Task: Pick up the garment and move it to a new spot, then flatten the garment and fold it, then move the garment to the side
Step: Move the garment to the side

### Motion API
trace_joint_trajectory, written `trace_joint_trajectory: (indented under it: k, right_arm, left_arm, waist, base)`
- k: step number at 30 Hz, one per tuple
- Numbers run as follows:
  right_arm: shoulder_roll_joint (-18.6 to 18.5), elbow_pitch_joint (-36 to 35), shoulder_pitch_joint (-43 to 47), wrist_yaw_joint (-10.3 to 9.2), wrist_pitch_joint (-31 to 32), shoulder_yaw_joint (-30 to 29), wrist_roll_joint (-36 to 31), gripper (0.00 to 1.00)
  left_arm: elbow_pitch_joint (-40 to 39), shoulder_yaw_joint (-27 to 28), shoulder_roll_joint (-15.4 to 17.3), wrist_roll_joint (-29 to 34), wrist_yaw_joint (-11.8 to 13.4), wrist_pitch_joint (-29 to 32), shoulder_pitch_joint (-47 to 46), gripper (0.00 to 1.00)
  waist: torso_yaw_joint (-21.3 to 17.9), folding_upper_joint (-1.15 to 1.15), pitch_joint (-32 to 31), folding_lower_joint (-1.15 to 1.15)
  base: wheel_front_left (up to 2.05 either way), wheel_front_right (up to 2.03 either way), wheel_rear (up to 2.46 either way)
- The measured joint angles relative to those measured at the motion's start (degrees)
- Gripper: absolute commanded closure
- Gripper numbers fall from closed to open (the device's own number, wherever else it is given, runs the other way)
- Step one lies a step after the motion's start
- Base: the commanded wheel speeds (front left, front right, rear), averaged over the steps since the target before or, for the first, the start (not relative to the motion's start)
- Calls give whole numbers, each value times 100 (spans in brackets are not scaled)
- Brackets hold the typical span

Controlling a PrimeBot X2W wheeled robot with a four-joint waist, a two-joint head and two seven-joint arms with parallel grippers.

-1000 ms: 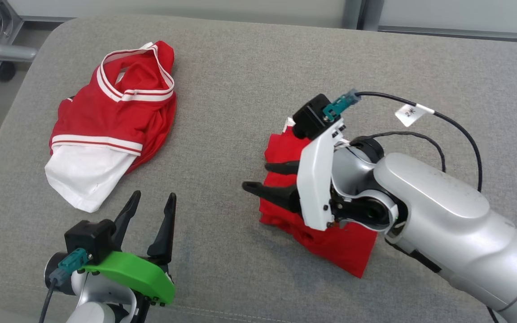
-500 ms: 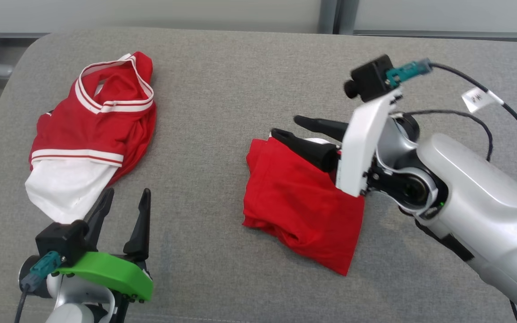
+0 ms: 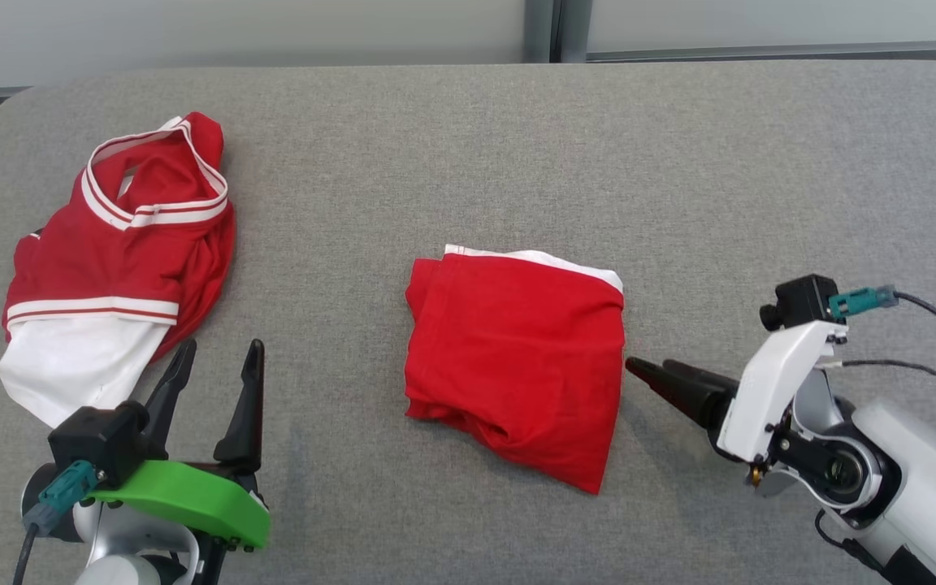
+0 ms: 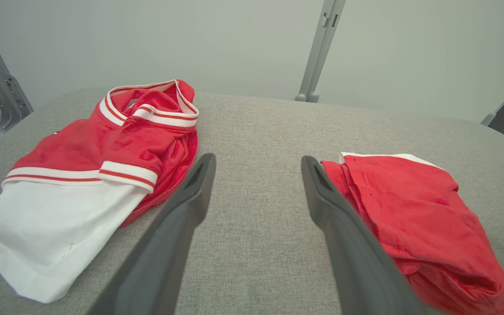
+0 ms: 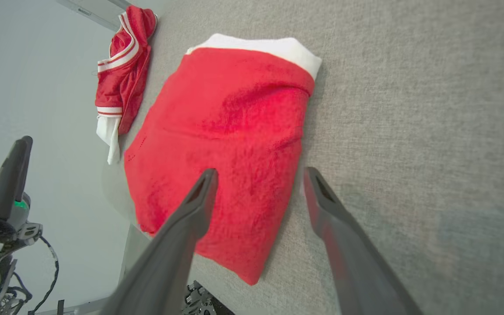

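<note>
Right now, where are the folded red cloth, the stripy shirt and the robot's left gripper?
Folded cloth [image 3: 517, 357]: head view, middle of its red top layer.
Stripy shirt [image 3: 110, 260]: head view, its red body below the collar.
Left gripper [image 3: 222, 349]: head view, midway between its two fingertips.

Noted: the right gripper [image 3: 645, 367] has come off the folded red garment [image 3: 517, 357]. A second ago its fingers lay over the cloth and half a second ago they were raised at its far right corner; now they point at its right edge from just beside it, not touching. The cloth's top is now fully uncovered, and the head camera has swung, shifting the whole scene in frame.
</note>
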Motion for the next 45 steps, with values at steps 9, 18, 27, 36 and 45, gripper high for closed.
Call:
trace_joint_trajectory:
  k: [9, 18, 27, 36, 45]
  right_arm:
    - [2, 97, 404, 7, -100, -100, 291, 0]
    - [290, 307, 385, 12, -191, -187, 491, 0]
    - [199, 417, -56, 113, 254, 62, 389, 100]
    - [-837, 36, -1187, 7, 1460, 339, -109, 100]
    - [-1738, 278, -1507, -266, 2102, 324, -519, 100]
  left_arm:
    - [-69, -68, -4, 4, 1, 68, -2, 0]
    - [-53, -169, -45, 14, 1, 116, -34, 0]
    - [4, -208, -164, 24, 1, 116, -48, 0]
    - [58, -51, -179, 0, 1, 40, -30, 0]
    - [-78, -143, -194, -30, 1, 51, -54, 0]
  waist:
    - [65, 0, 106, 0]
    - [301, 0, 154, 0]
    - [539, 0, 112, 0]
    - [498, 0, 49, 0]
    - [394, 0, 194, 0]
  base:
    - [0, 0, 0]
    - [0, 0, 0]
    - [0, 0, 0]
    - [0, 0, 0]
    - [0, 0, 0]
